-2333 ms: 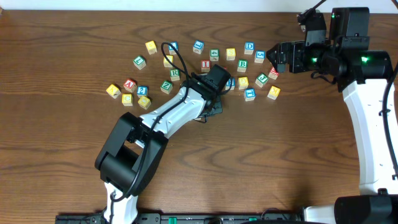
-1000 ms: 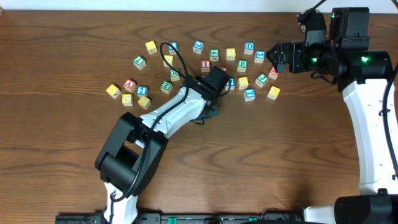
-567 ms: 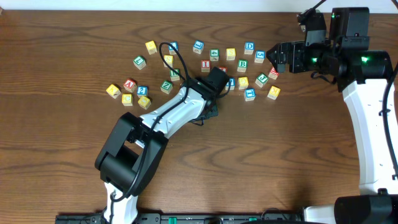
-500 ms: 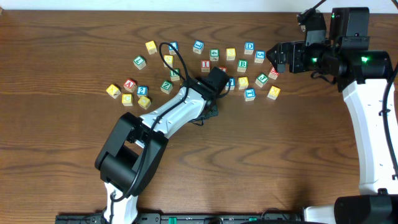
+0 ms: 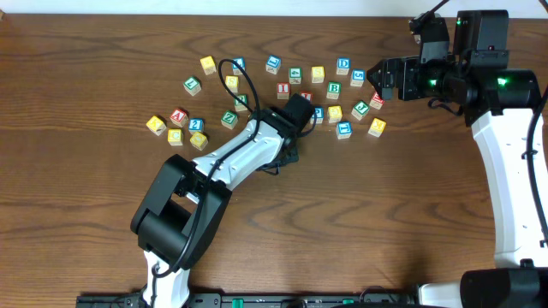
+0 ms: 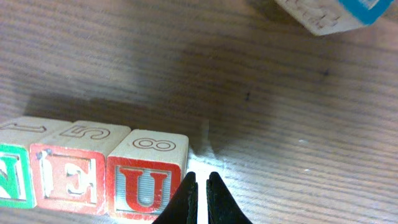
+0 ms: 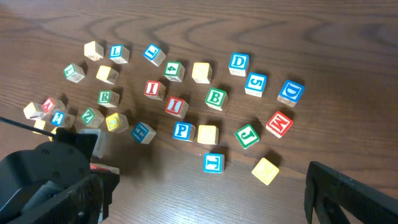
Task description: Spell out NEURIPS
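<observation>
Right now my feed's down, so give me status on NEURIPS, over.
Left gripper shut, empty, beside U block. Right gripper open, hovering. N block, E block, U block in row; nothing blocking next slot.

Three blocks in a row read: green N block [image 6: 7, 180], red E block [image 6: 68, 180] with 5 on top, red U block [image 6: 144, 190] with 8 on top. Among the scattered ones, green B block [image 7: 216, 98] has blue D block [image 7: 239, 61] at one o'clock and blue P block [image 7: 182, 131] at seven.
</observation>
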